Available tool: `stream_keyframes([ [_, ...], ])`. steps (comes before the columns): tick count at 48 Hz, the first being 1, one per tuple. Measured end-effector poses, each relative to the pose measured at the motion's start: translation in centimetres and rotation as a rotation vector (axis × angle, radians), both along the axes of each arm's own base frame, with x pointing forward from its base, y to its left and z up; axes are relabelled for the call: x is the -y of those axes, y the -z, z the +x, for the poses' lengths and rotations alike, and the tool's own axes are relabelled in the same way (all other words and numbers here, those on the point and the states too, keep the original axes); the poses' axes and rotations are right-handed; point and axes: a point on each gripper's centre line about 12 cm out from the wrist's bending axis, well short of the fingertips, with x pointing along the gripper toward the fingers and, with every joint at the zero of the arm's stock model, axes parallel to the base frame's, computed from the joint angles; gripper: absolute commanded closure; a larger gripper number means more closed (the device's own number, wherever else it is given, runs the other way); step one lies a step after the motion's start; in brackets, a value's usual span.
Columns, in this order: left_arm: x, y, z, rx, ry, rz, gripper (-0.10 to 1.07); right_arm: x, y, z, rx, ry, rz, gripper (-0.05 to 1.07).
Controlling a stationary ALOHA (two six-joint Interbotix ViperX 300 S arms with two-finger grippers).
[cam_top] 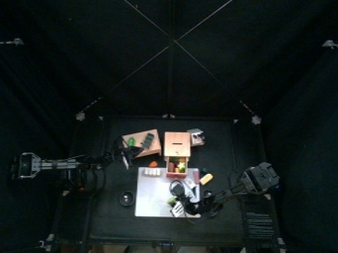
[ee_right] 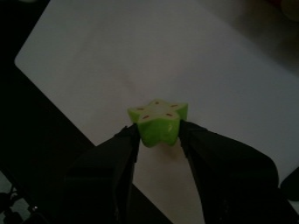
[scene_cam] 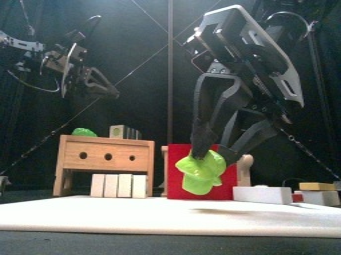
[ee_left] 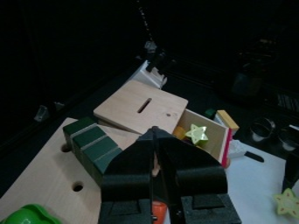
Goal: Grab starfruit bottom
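Note:
The starfruit (ee_right: 158,118) is a small bright green lumpy fruit with a star-shaped end. My right gripper (ee_right: 158,133) is shut on it, with one jaw on each side. In the front view the right gripper (scene_cam: 208,159) hangs down and holds the starfruit (scene_cam: 200,172) low over the white mat (scene_cam: 80,214). In the top view the right gripper (cam_top: 185,203) is over the mat's near part. My left gripper (ee_left: 158,140) is shut and empty, raised at the left (scene_cam: 83,75), away from the fruit.
A tan wooden box (scene_cam: 104,159) with a green item (scene_cam: 84,131) on top stands at the back left, with small white blocks (scene_cam: 118,185) before it. The red front of a wooden box's open drawer stands right behind the starfruit. Flat boxes (scene_cam: 266,195) lie at the right.

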Motion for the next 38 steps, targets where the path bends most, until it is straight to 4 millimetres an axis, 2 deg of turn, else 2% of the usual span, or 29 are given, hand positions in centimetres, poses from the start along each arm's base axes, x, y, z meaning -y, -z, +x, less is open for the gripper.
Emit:
stream_keyframes([
  [10, 0.0, 0.0, 0.0, 0.0, 0.0, 0.0, 0.54, 0.18, 0.06, -0.12, -0.008, 0.008, -0.012, 0.27],
  [21, -0.03, 0.06, -0.04, -0.001, -0.002, 0.0, 0.54, 0.26, 0.05, -0.1, -0.008, 0.01, -0.014, 0.37],
  [32, 0.01, 0.06, -0.03, -0.001, 0.0, 0.0, 0.54, 0.29, 0.04, -0.1, -0.008, 0.009, -0.018, 0.37],
  [38, 0.01, 0.06, -0.03, -0.001, 0.0, 0.0, 0.54, 0.38, -0.8, -0.07, 0.013, 0.007, -0.014, 0.37],
])
